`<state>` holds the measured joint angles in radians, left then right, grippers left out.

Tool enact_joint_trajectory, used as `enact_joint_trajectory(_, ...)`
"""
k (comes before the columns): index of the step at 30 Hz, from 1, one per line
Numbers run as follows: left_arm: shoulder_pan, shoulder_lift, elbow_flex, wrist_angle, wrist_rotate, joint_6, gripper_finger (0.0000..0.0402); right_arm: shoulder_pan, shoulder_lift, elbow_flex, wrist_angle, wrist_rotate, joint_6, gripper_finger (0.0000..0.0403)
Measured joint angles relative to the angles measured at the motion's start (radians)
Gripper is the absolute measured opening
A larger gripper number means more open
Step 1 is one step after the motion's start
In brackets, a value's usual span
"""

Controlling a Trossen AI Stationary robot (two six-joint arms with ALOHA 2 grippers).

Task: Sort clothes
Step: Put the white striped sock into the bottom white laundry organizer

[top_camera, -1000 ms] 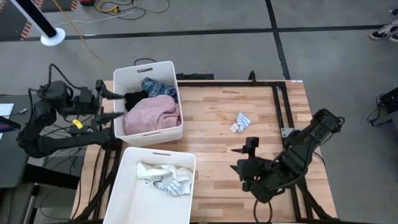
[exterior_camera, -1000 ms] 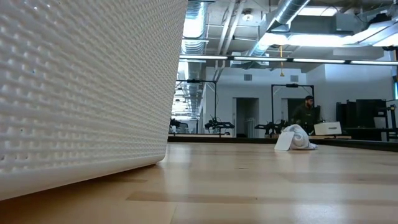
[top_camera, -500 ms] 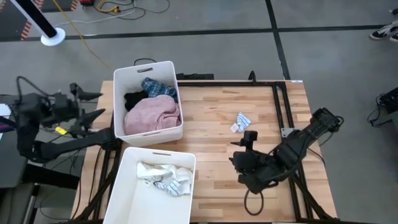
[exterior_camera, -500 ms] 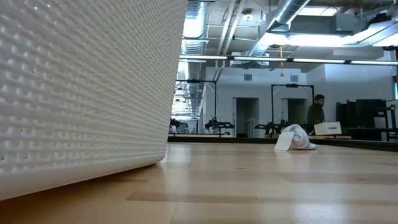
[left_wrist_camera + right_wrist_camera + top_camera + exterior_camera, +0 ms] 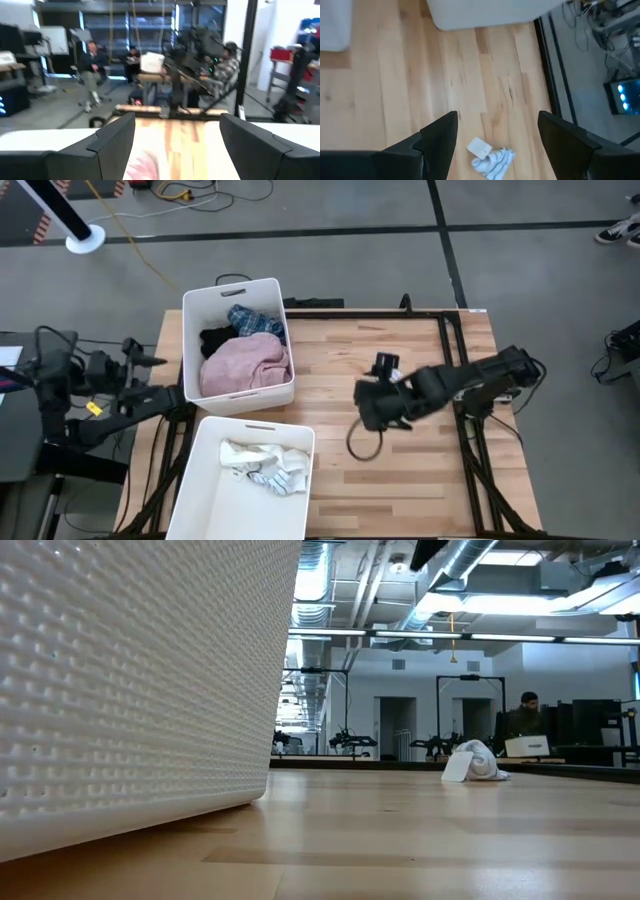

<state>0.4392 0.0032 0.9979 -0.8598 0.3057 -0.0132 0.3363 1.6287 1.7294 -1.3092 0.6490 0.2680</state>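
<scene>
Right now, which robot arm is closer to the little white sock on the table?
The right. Its gripper hangs open well above the small white sock. The left gripper waits off the table's left edge, beyond the bin of clothes.

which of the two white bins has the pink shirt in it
The far bin, at the table's back left corner. It holds the pink shirt with dark clothes behind it; the near bin holds only a pale white bundle.

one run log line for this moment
left claw: open, off table by bin | right claw: open, above sock | sock: on table
</scene>
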Motion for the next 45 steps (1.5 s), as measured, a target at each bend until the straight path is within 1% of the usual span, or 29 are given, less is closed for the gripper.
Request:
enact_joint_trajectory(7,0.099,0.002,-0.099,0.039,0.16,0.066,0.0283,-0.157,0.0,0.0,0.012,-0.101,-0.116,0.0291)
enact_joint_trajectory(9,0.124,0.002,-0.116,0.061,0.22,0.082,0.0283,-0.199,0.0,0.0,0.024,-0.124,-0.155,0.0291)
enact_joint_trajectory(13,0.164,0.001,-0.142,0.076,0.312,0.11,0.0283,-0.285,0.0,0.0,0.076,-0.219,-0.263,0.0291)
enact_joint_trajectory(17,0.183,0.001,-0.159,0.061,0.351,0.129,0.0283,-0.377,0.0,-0.001,0.135,-0.349,-0.364,0.029)
enact_joint_trajectory(21,0.19,0.001,-0.167,0.055,0.362,0.129,0.0283,-0.458,0.0,-0.001,0.143,-0.435,-0.427,0.029)
enact_joint_trajectory(23,0.19,0.001,-0.166,0.058,0.364,0.127,0.0283,-0.492,-0.006,-0.023,0.169,-0.473,-0.464,0.029)
enact_joint_trajectory(26,0.19,0.001,-0.166,0.054,0.364,0.124,0.0283,-0.545,-0.048,-0.127,0.277,-0.561,-0.527,0.029)
enact_joint_trajectory(28,0.19,0.001,-0.166,0.051,0.364,0.123,0.0283,-0.584,-0.086,-0.209,0.359,-0.621,-0.539,0.029)
enact_joint_trajectory(31,0.19,0.001,-0.166,0.049,0.363,0.118,0.0283,-0.635,-0.155,-0.346,0.443,-0.666,-0.534,0.029)
enact_joint_trajectory(36,0.19,0.001,-0.166,0.047,0.346,0.11,0.0283,-0.664,-0.305,-0.578,0.553,-0.678,-0.476,0.029)
enact_joint_trajectory(41,0.19,0.001,-0.166,0.042,0.34,0.113,0.0283,-0.633,-0.428,-0.777,0.61,-0.677,-0.339,0.029)
enact_joint_trajectory(43,0.19,0.001,-0.166,0.042,0.339,0.118,0.0283,-0.61,-0.454,-0.838,0.615,-0.655,-0.28,0.029)
enact_joint_trajectory(45,0.19,0.001,-0.166,0.041,0.331,0.129,0.0283,-0.588,-0.467,-0.896,0.619,-0.602,-0.228,0.029)
